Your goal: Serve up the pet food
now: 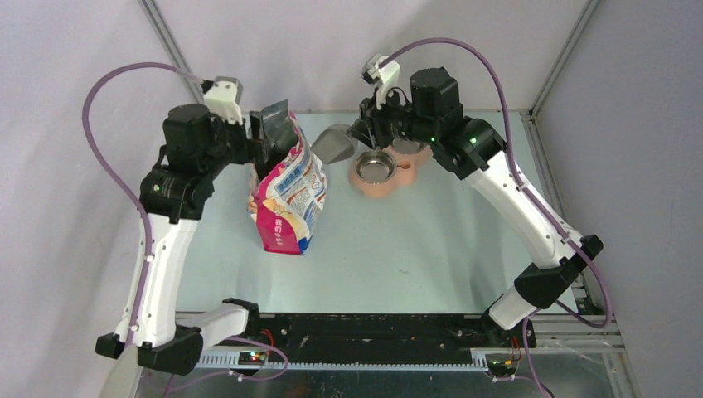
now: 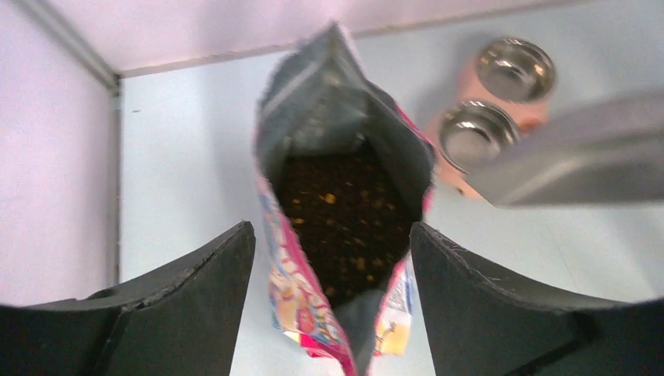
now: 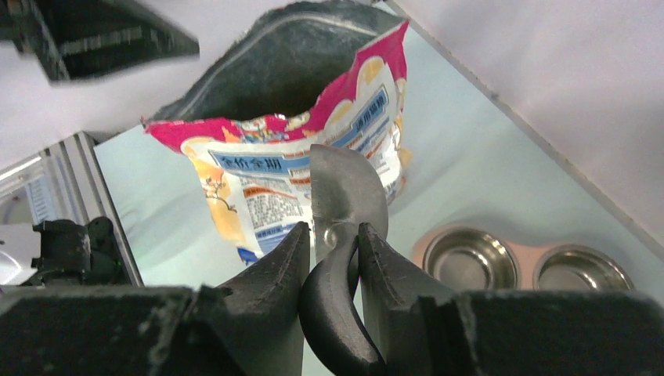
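The pet food [image 2: 348, 211] is a dark-brown heap of kibble inside the open pink-white-blue bag [image 1: 286, 199], which stands on the table. My left gripper [image 2: 330, 227] hovers over the bag's mouth. It is open, with a finger on each side of the bag top and touching neither side. My right gripper [image 3: 333, 231] is shut on the handle of the grey metal scoop [image 3: 344, 192]. The scoop [image 1: 336, 145] hangs in the air between the bag and the bowls, and no kibble shows in it.
A pink double feeder [image 1: 406, 170] with two empty steel bowls [image 3: 468, 258] [image 3: 583, 270] sits at the back of the table, just right of the scoop. The back wall and metal frame posts close in behind it. The left gripper [image 3: 102, 35] shows above the bag.
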`<act>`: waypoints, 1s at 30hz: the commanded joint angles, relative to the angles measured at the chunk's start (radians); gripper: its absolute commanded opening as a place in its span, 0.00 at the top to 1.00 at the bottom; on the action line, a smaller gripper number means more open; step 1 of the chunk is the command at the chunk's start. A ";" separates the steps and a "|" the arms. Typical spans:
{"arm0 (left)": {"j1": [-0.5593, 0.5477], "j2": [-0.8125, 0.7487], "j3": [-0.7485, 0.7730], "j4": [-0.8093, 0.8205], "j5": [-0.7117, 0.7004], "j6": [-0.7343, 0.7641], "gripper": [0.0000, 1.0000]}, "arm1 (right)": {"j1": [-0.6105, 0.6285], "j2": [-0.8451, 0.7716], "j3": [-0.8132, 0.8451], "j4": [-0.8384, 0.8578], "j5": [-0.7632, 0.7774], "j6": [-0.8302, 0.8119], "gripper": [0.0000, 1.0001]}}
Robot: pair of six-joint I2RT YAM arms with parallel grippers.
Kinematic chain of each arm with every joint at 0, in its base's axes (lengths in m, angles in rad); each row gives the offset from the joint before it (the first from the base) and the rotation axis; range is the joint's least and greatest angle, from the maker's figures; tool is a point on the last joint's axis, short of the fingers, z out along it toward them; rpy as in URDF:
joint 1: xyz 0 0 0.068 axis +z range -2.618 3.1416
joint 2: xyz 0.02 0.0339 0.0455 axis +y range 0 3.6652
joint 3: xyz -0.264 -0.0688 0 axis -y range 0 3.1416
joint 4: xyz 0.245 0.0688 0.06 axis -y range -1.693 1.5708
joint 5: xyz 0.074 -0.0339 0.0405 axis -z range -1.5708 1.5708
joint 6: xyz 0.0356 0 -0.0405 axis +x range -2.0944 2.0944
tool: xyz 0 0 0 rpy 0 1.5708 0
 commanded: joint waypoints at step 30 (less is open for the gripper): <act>0.051 0.304 0.089 -0.046 0.230 0.063 1.00 | 0.061 0.045 0.242 0.096 0.005 -0.069 1.00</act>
